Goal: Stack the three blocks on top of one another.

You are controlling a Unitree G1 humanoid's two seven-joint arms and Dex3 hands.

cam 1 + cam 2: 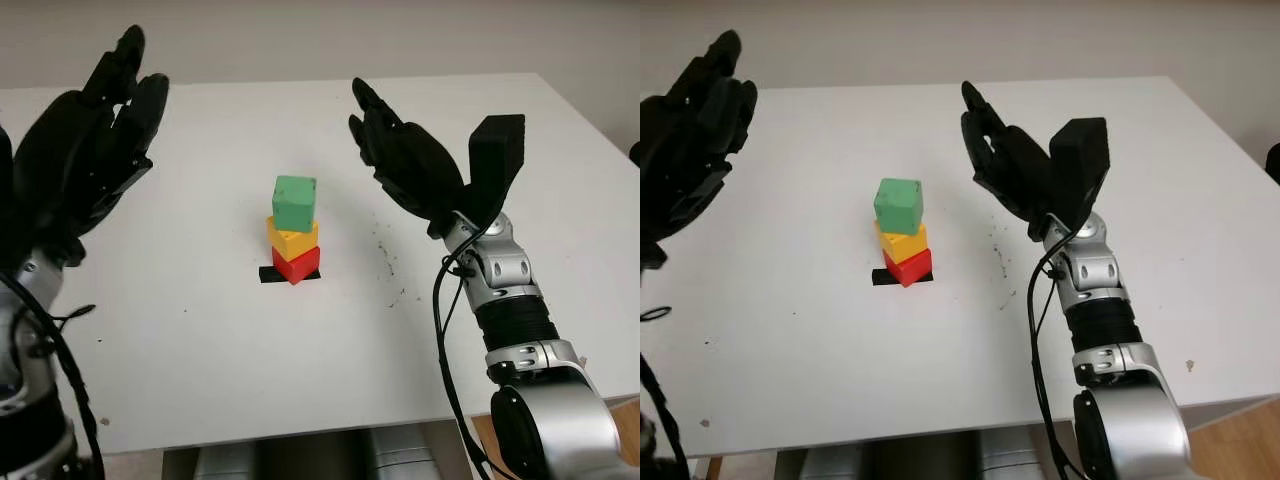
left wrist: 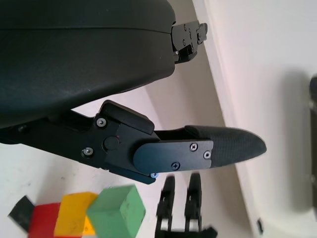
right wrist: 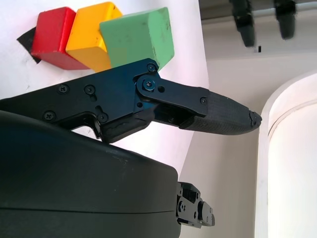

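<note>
Three blocks stand stacked near the middle of the white table (image 1: 300, 380): a red block (image 1: 297, 266) at the bottom on a black tape mark (image 1: 270, 274), a yellow block (image 1: 293, 238) on it, and a green block (image 1: 294, 202) on top, turned a little. My left hand (image 1: 85, 160) is raised open to the left of the stack, apart from it. To the stack's right my right hand (image 1: 410, 165) is also open and holds nothing. The stack also appears in the wrist views, green block (image 3: 138, 39) nearest the fingers (image 3: 218, 116).
Small dark specks (image 1: 385, 262) mark the table right of the stack. The table's front edge (image 1: 300, 432) runs close to my body, and a pale wall (image 1: 320, 40) stands behind the far edge.
</note>
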